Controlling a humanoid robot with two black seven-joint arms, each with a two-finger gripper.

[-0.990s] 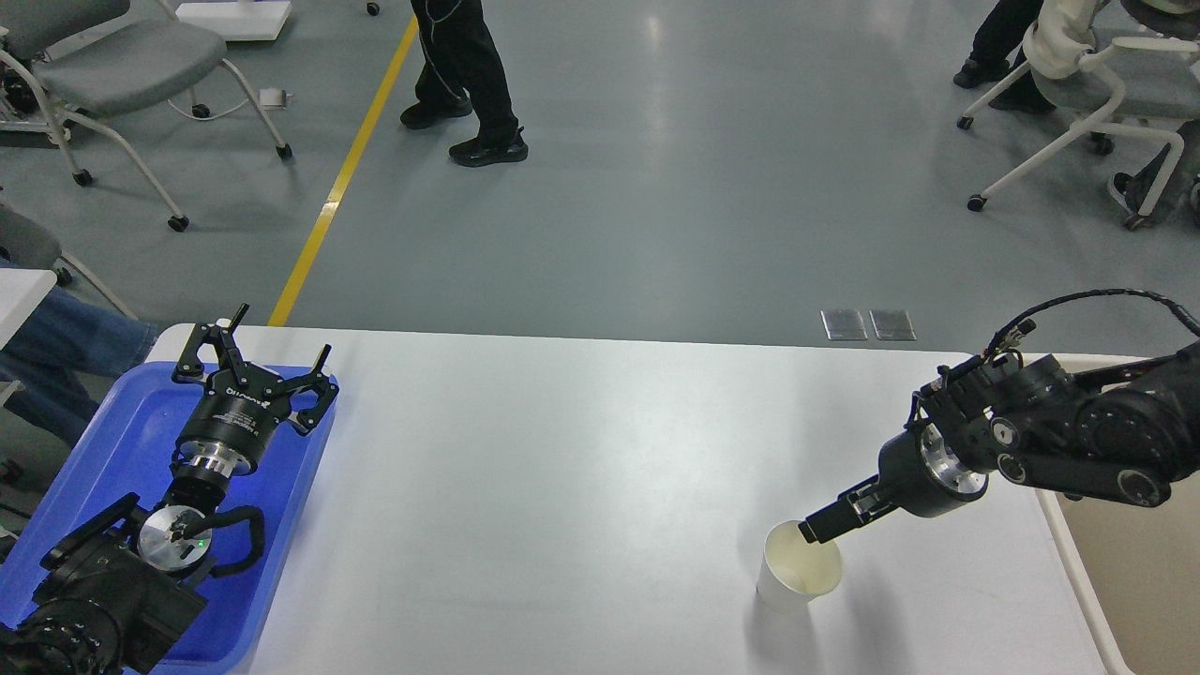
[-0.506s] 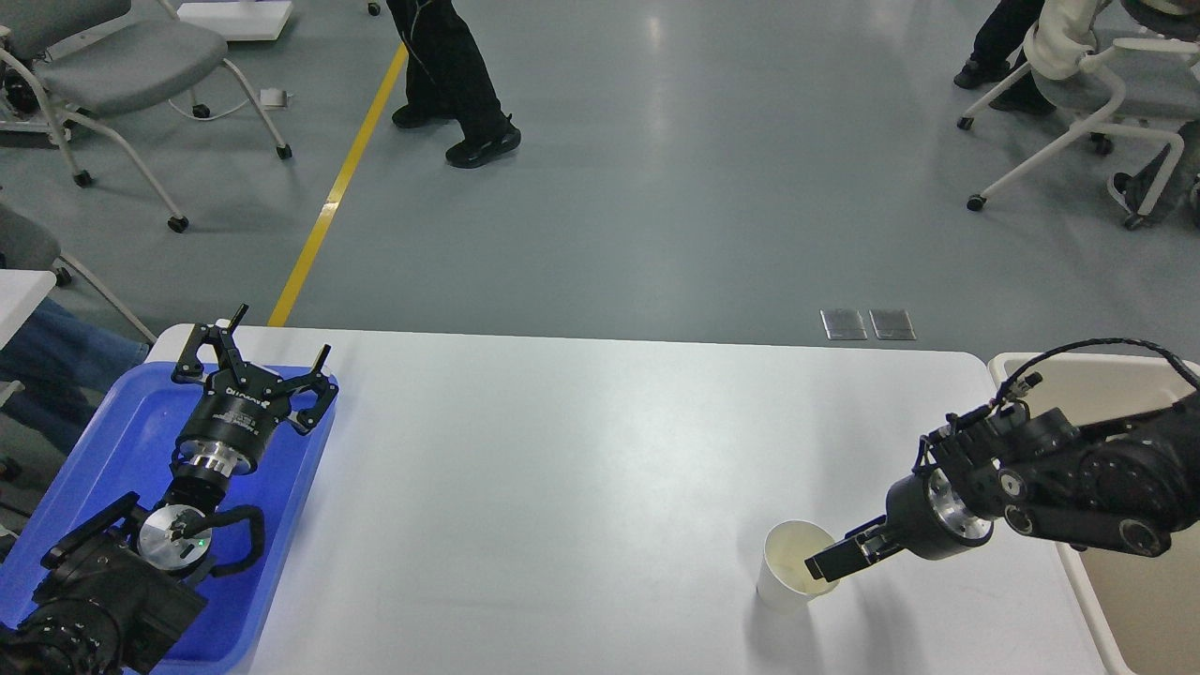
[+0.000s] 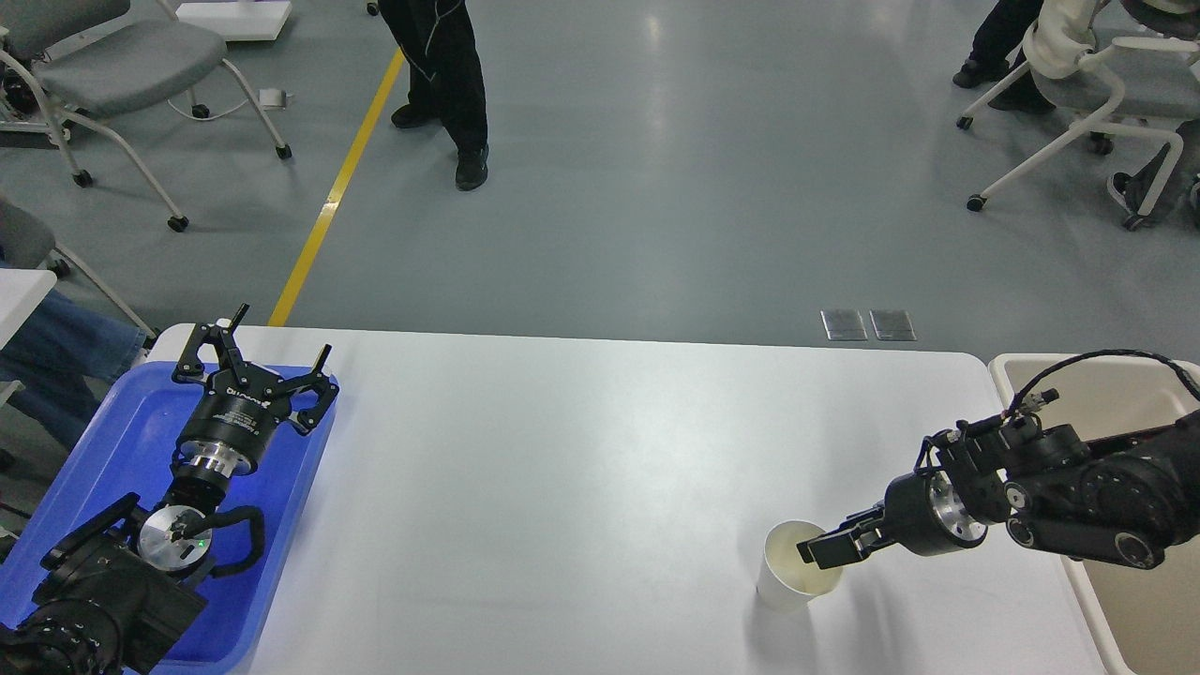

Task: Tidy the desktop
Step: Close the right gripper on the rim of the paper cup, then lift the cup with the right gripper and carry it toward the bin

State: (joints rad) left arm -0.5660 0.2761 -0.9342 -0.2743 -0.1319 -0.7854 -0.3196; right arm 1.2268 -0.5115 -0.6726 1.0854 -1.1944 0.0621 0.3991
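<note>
Left gripper [image 3: 251,358] sits over the blue tray [image 3: 112,441], fingers spread wide, nothing between them. The tray lies under and behind it, overlapping the left end of the desktop [image 3: 562,487]. It carries nothing I can see apart from my own arm above it.

To the right of that gripper the desktop runs as one wide white surface across the middle of the view, bare until the paper cup [image 3: 797,567].

The cup stands upright near the right front part of the desktop, well apart from the left gripper. Right gripper [image 3: 817,550] comes in from the right, pointing steeply down, with its tip at the cup's right rim. One finger looks to be inside the mouth; the other I can't separate from the dark tip. So I can't tell whether it has pinched the wall or is only poking in. The cup base looks to be on the surface, with a faint shadow in front of it.

Behind and right of the right gripper, the beige bin [image 3: 1106,375] butts against the desktop's right end; my forearm crosses over it.
</note>
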